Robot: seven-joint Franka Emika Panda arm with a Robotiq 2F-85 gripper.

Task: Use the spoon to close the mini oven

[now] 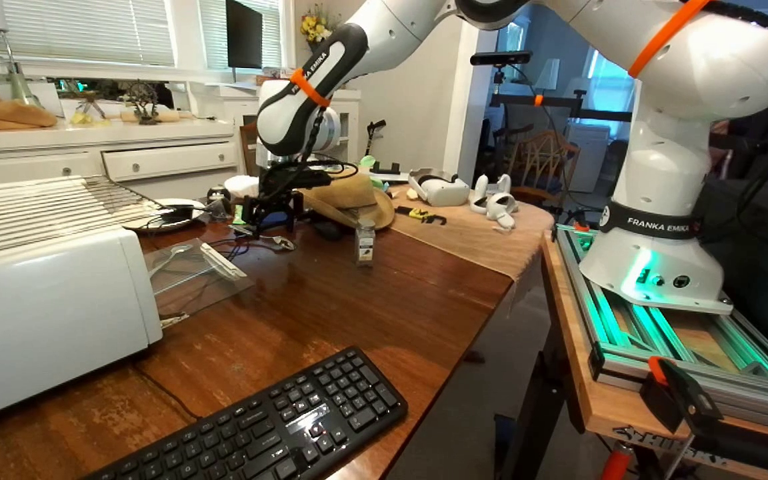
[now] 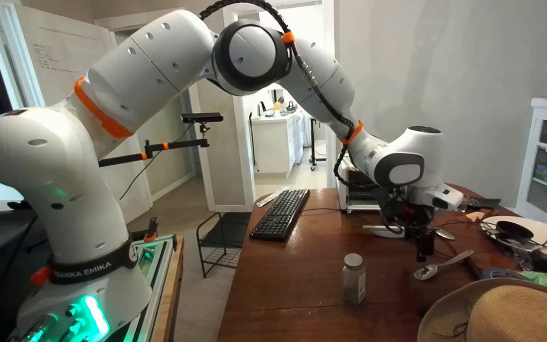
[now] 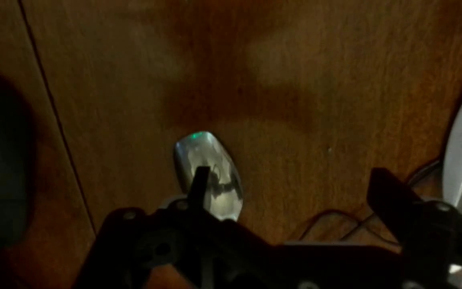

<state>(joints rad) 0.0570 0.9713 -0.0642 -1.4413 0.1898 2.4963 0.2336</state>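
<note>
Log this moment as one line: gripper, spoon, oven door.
black two-fingered gripper: open, nothing held | shiny silver metal spoon: on brown wooden table near gripper, ungripped | white boxy mini oven: clear glass door lowered open

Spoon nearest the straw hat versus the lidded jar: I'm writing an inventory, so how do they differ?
The jar stands upright; the spoon lies down. The jar is stout; the spoon is slim. The jar has a pale lid and a label; the spoon is shiny and silvery. Both rest on the brown wooden table.
</note>
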